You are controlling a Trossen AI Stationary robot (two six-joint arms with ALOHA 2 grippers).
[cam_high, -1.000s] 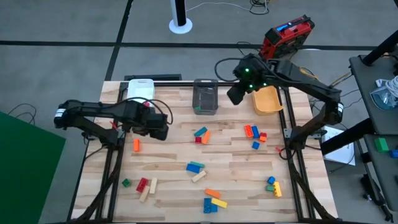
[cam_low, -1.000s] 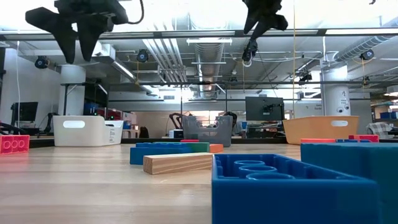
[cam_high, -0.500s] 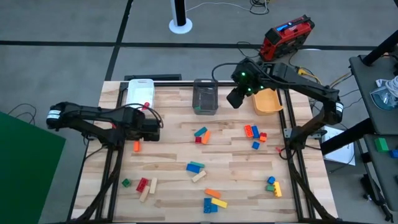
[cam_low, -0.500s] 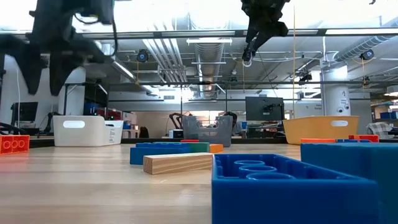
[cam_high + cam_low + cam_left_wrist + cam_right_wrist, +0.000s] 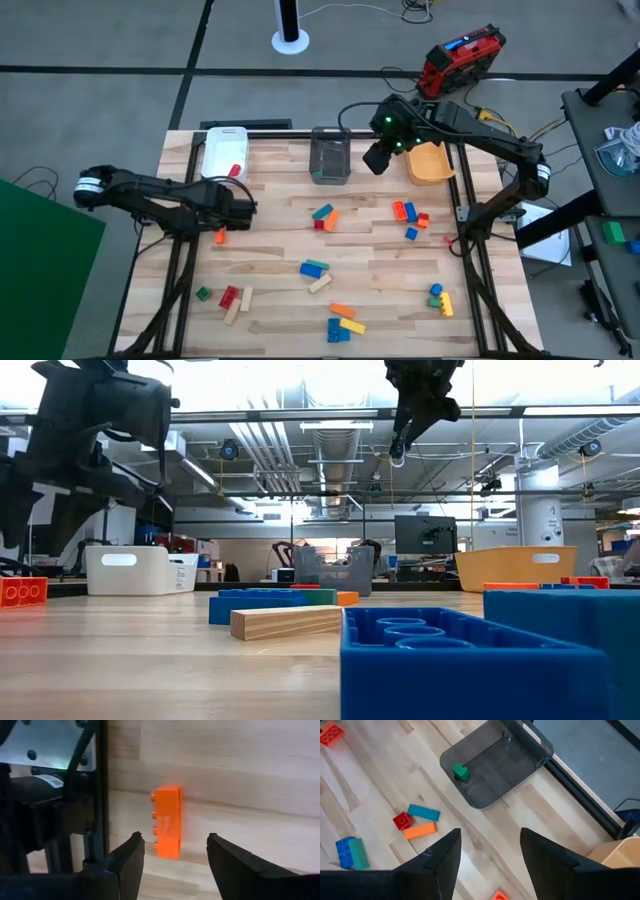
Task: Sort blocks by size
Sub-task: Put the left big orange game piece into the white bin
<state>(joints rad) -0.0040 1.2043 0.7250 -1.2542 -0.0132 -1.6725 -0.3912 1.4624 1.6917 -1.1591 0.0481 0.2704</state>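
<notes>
Two spread left fingers (image 5: 172, 862) low over orange block (image 5: 168, 821); right fingers (image 5: 487, 860) open, empty, raised.

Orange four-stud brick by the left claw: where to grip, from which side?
Grip the orange four-stud brick across its narrow width, on the two long side faces near mid-length, coming straight down from above. It lies flat on the wooden table with nothing beside it, and the open left claw already lines up with it, so probably little turning is needed.
</notes>
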